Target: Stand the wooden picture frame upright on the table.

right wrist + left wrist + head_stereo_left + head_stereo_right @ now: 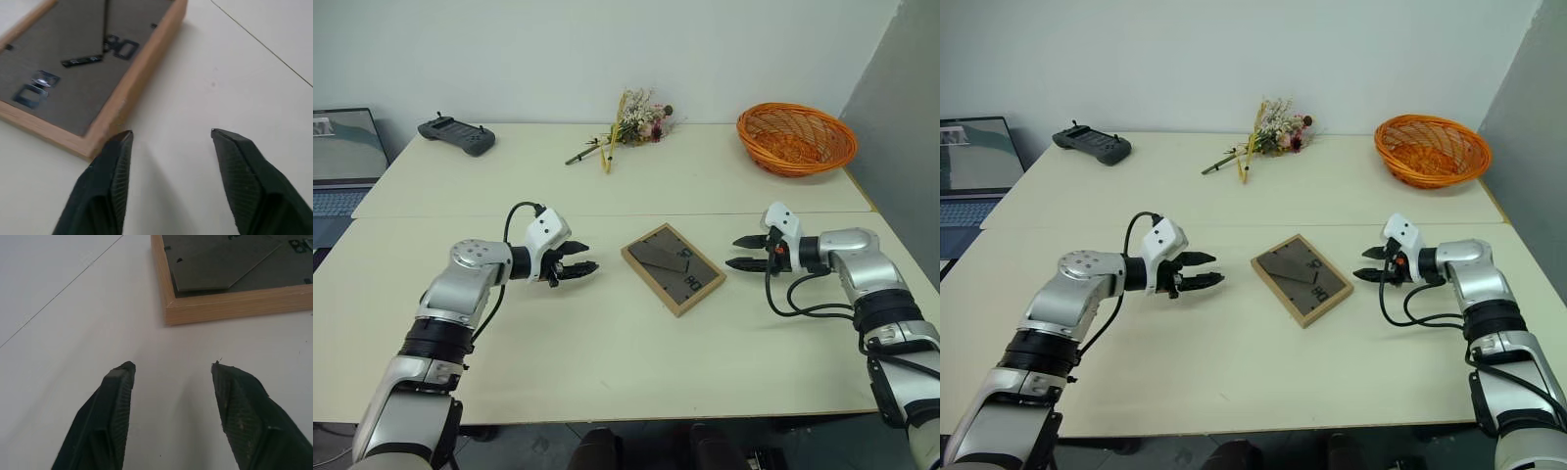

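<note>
light-wood frame (673,268), orange basket (796,138), cream table (607,333)

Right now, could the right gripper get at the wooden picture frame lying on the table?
Probably yes: the right gripper, open, points at the wooden picture frame across bare table.

Wooden picture frame (1301,279) lies face-down between 2 parted grippers
</note>
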Robot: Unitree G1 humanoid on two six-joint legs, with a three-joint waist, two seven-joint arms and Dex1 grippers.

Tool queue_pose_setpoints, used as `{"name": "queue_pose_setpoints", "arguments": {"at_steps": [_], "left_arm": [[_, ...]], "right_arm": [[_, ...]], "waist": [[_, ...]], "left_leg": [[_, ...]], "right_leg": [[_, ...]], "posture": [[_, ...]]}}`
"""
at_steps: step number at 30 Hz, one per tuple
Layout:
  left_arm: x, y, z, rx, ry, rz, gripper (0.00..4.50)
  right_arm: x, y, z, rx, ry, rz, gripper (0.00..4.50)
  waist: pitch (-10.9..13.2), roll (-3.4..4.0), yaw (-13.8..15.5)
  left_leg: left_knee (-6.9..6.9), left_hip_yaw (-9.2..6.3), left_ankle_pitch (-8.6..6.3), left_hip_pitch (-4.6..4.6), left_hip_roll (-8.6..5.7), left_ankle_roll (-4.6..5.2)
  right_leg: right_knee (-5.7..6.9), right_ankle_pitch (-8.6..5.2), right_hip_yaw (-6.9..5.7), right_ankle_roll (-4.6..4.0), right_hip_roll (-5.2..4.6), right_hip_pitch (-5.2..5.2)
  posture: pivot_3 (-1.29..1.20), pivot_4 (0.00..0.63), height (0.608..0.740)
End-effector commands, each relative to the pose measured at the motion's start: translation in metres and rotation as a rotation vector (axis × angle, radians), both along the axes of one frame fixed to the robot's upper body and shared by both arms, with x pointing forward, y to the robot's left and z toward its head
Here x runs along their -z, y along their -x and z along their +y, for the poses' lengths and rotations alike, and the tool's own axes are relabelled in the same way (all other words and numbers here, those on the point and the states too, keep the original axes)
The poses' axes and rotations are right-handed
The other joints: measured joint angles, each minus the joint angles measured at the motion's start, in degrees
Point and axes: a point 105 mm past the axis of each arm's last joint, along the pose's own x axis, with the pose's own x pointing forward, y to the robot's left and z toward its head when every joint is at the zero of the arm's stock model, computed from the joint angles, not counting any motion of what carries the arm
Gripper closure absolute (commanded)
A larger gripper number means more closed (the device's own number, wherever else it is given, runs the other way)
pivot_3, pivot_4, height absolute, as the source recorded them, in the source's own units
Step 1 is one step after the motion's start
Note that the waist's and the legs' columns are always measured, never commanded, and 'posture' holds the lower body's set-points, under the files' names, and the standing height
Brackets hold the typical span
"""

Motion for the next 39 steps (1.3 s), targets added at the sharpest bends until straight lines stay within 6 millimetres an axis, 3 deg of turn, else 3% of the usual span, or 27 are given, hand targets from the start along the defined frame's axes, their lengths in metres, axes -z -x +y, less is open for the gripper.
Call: {"name": "queue_pose_setpoints", "arguments": {"at_steps": [1, 8, 9, 16, 22, 24, 30, 39], "left_arm": [[0.004, -0.007, -0.017, 0.040, -0.040, -0.040, 2.86], [0.013, -0.016, -0.035, 0.054, -0.031, -0.031, 4.30], [0.013, -0.017, -0.037, 0.058, -0.028, -0.032, 4.47], [0.011, -0.022, -0.052, 0.081, -0.009, -0.033, 4.47], [0.016, -0.016, -0.049, 0.100, -0.064, -0.013, 4.47], [0.017, -0.011, -0.046, 0.113, -0.078, -0.008, 4.47], [0.026, 0.028, -0.035, 0.248, -0.180, 0.057, 4.47], [0.017, 0.053, -0.041, 0.298, -0.185, 0.068, 4.47]], "right_arm": [[-0.006, -0.009, 0.010, 0.002, 0.050, -0.091, 2.83], [0.006, 0.015, 0.046, -0.143, 0.083, -0.107, 4.46], [0.007, 0.021, 0.052, -0.166, 0.074, -0.099, 4.50], [0.012, 0.053, 0.086, -0.260, 0.032, -0.046, 4.50], [0.013, 0.066, 0.090, -0.274, 0.021, -0.004, 4.50], [0.015, 0.063, 0.086, -0.247, 0.032, -0.011, 4.50], [0.010, 0.028, 0.069, -0.081, 0.090, -0.097, 4.50], [0.001, 0.032, 0.100, -0.159, 0.018, -0.108, 4.50]], "waist": [[0.00, 0.00, -0.05], [0.00, 0.00, -0.12], [0.00, 0.00, -0.11], [0.00, 0.00, -0.15], [0.00, 0.00, -0.10], [0.00, 0.00, -0.10], [-0.01, 0.01, -0.43], [-0.01, 0.01, -0.30]], "left_leg": [[0.00, 0.01, 0.00, -0.02, 0.00, 0.00], [0.02, 0.00, 0.02, -0.05, 0.02, -0.03], [0.03, -0.01, 0.01, -0.07, 0.01, -0.02], [0.03, -0.05, 0.00, -0.07, 0.00, 0.00], [0.03, -0.09, 0.00, -0.07, -0.02, -0.01], [0.03, -0.09, 0.00, -0.07, -0.03, 0.00], [0.02, -0.09, 0.03, -0.01, -0.01, -0.05], [0.01, -0.08, -0.01, -0.03, -0.02, 0.01]], "right_leg": [[0.00, 0.00, 0.02, 0.00, 0.00, -0.02], [0.01, 0.00, 0.01, 0.00, 0.00, -0.06], [0.01, 0.00, 0.00, 0.00, 0.00, -0.07], [0.03, 0.00, -0.02, 0.00, 0.02, -0.07], [0.02, 0.00, -0.01, 0.00, 0.03, -0.08], [0.03, 0.00, -0.01, 0.00, 0.02, -0.08], [0.03, 0.00, 0.05, 0.00, 0.04, -0.08], [0.03, 0.00, 0.03, 0.00, 0.04, -0.06]], "posture": [[0.00, 0.150, 0.740], [0.00, 0.150, 0.740], [0.00, 0.150, 0.740], [0.00, 0.150, 0.740], [0.00, 0.150, 0.740], [0.00, 0.150, 0.740], [0.00, 0.150, 0.740], [0.00, 0.150, 0.740]]}}
